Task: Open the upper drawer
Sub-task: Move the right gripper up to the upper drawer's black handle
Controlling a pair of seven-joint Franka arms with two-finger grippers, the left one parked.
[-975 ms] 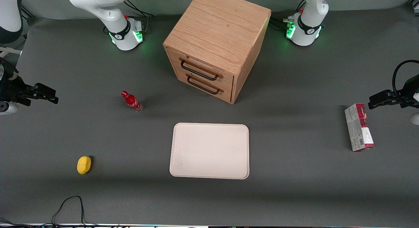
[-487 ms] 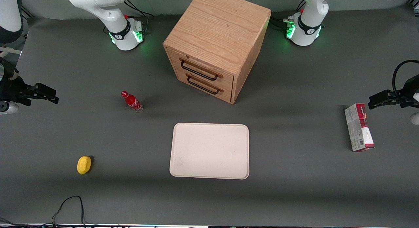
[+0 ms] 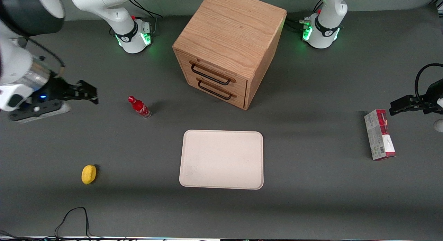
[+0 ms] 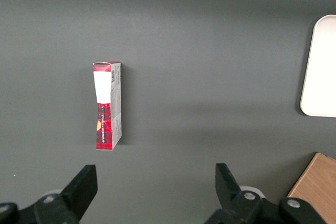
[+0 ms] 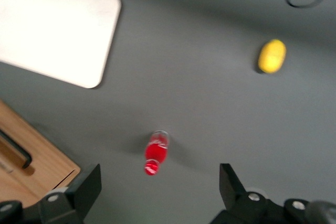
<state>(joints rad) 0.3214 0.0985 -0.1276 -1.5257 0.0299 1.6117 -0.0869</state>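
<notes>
The oak cabinet (image 3: 228, 40) stands at the table's middle, far from the front camera. Its upper drawer (image 3: 211, 72) is shut, its long black bar handle (image 3: 210, 74) above the lower drawer's matching handle (image 3: 214, 90). My right gripper (image 3: 88, 92) is open and empty, held above the table toward the working arm's end, well away from the cabinet. A red bottle (image 3: 139, 107) stands between the gripper and the cabinet. In the right wrist view the fingers (image 5: 84, 187) are wide apart with the bottle (image 5: 155, 152) below them, and a corner of the cabinet (image 5: 31, 153) shows.
A white tray (image 3: 221, 159) lies in front of the cabinet, nearer the front camera. A yellow lemon (image 3: 88, 174) lies toward the working arm's end. A red and grey box (image 3: 379, 134) lies toward the parked arm's end. A black cable (image 3: 72, 216) loops at the table's near edge.
My right arm has swung in from the table's edge toward the bottle and cabinet. The drawers and other objects have not moved.
</notes>
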